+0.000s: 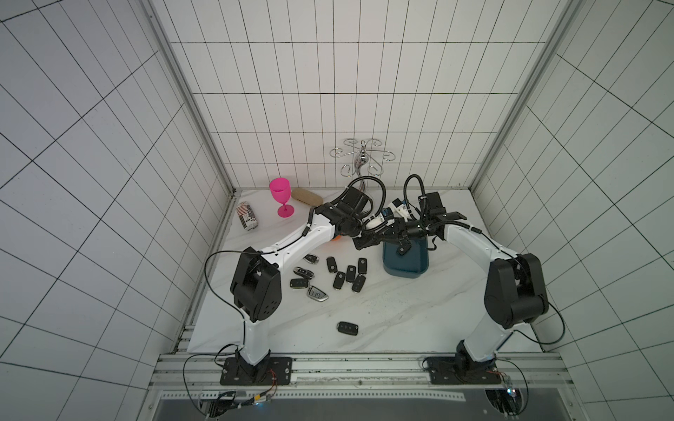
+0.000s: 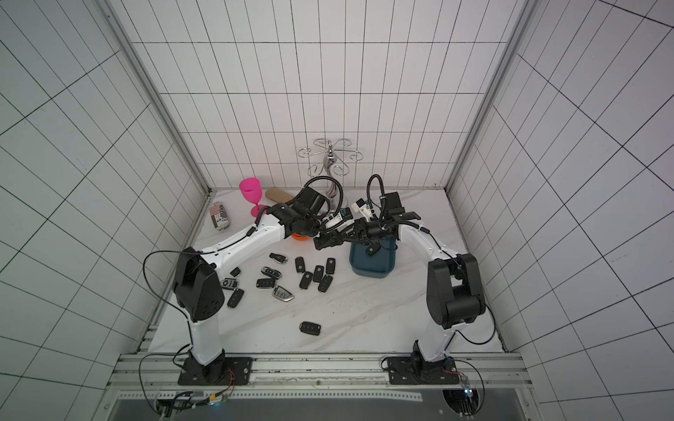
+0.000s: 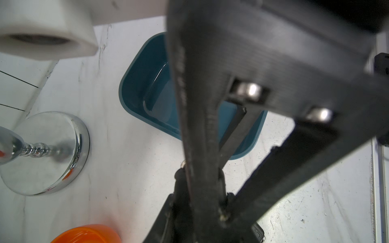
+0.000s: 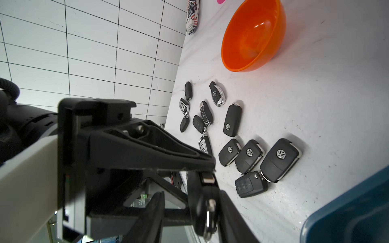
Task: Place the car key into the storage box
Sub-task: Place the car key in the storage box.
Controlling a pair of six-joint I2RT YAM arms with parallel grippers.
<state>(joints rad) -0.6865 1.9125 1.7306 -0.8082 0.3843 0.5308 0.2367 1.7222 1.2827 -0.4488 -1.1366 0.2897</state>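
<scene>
black car keys [image 2: 318, 273]: thirteen on table [image 2: 364, 320], one gripped; storage box [image 2: 379, 269]: one

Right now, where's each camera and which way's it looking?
Top views: high in front, looking down at the table; left arm and right arm show.
Left wrist: on the left arm, facing the box; left pincer shows.
Right wrist: on the right arm, facing loose keys; right pincer shows, around a key.
Shared: both wrist views see box and bowl.

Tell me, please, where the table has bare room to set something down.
Bare marble: in front of the storage box, right of the lone key. Crowded: the key cluster and the back, from the goblet to the wire stand.
</scene>
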